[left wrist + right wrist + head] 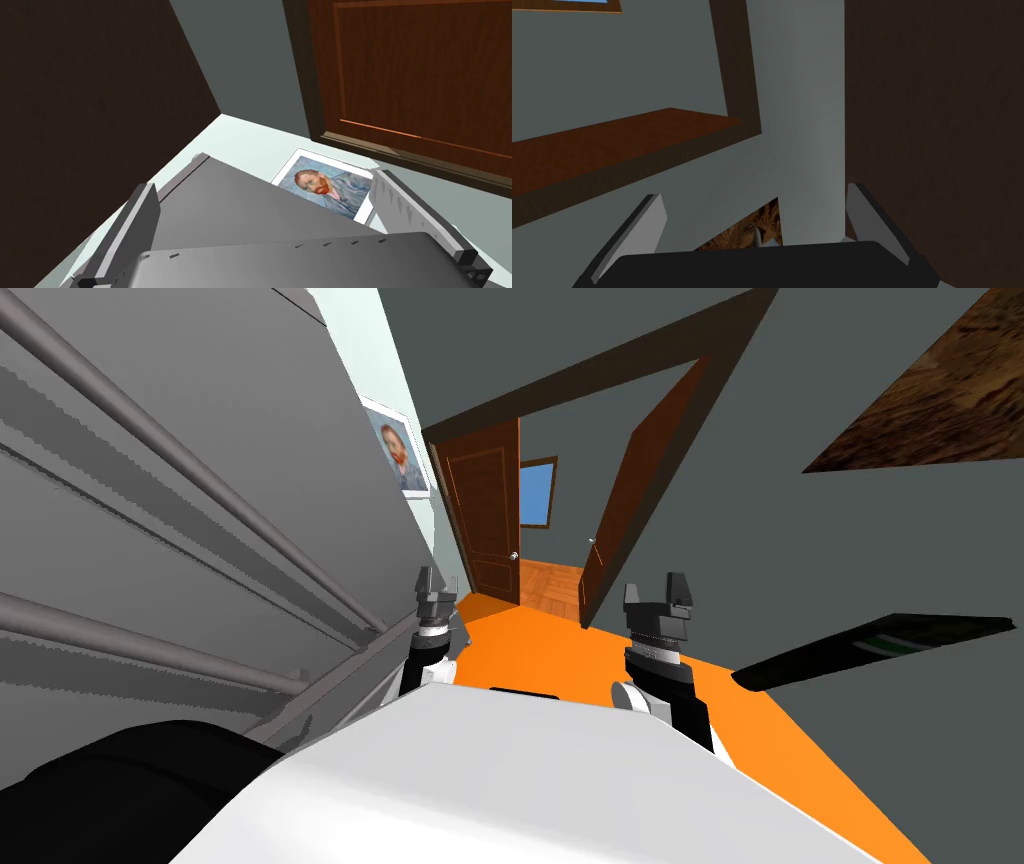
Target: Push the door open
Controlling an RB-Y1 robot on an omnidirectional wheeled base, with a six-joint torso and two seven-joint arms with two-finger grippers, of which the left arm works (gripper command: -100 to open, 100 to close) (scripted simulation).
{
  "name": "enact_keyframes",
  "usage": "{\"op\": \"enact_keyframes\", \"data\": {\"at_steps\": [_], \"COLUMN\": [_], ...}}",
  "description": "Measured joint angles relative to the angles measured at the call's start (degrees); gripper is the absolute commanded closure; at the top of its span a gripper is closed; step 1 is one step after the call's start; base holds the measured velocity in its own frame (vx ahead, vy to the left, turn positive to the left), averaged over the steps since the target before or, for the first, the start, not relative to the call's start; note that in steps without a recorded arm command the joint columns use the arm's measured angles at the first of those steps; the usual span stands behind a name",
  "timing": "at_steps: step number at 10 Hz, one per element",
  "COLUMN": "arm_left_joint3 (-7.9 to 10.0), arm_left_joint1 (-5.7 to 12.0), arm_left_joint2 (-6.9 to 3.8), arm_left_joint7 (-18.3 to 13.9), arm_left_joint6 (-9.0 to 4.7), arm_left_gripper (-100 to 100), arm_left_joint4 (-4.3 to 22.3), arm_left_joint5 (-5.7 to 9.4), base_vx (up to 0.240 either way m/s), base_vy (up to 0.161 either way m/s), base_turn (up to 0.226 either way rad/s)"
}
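The left jaws and the right jaws both stand wide and empty, the left just beside a grey unit (230,408) with rails (150,436). Well ahead across the orange floor (540,643), the brown door (645,488) hangs part open at the right of the dark door frame (600,376). Driving in, the left arm could snag those rails, or a thin blade could glance off the door's edge and wedge behind it.
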State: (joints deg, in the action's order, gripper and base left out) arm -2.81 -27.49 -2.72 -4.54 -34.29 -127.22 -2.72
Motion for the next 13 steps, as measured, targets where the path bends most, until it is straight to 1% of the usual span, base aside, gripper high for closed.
{"op": "enact_keyframes", "data": {"at_steps": [1,2,3,5,8,10,11,13], "arm_left_joint3": [-0.26,-0.58,-0.97,-1.47,-2.19,-2.81,-3.08,-3.56], "arm_left_joint1": [0.18,0.66,0.76,1.09,2.46,2.99,3.26,4.2], "arm_left_joint2": [-0.28,-0.56,-0.75,-1.27,-1.73,-2.0,-2.27,-2.41], "arm_left_joint7": [-0.59,-1.46,-2.2,-3.84,-6.09,-7.6,-8.69,-10.25], "arm_left_joint6": [-0.46,-0.7,-0.85,-1.82,-2.21,-3.39,-3.61,-4.24], "arm_left_gripper": [-100,-100,-100,-100,-100,-100,-100,-100], "arm_left_joint4": [1.2,2.4,3.16,5.5,8.66,11.49,12.55,15.14], "arm_left_joint5": [0.69,1.53,2.19,3.76,6.0,7.44,8.54,9.98], "base_vx": [0.151,0.161,0.164,0.147,0.111,0.123,0.151,0.132], "base_vy": [0.033,0.072,0.074,0.053,0.048,0.06,0.062,0.071], "base_turn": [-0.154,-0.104,-0.103,-0.098,-0.098,-0.12,-0.097,-0.106]}}
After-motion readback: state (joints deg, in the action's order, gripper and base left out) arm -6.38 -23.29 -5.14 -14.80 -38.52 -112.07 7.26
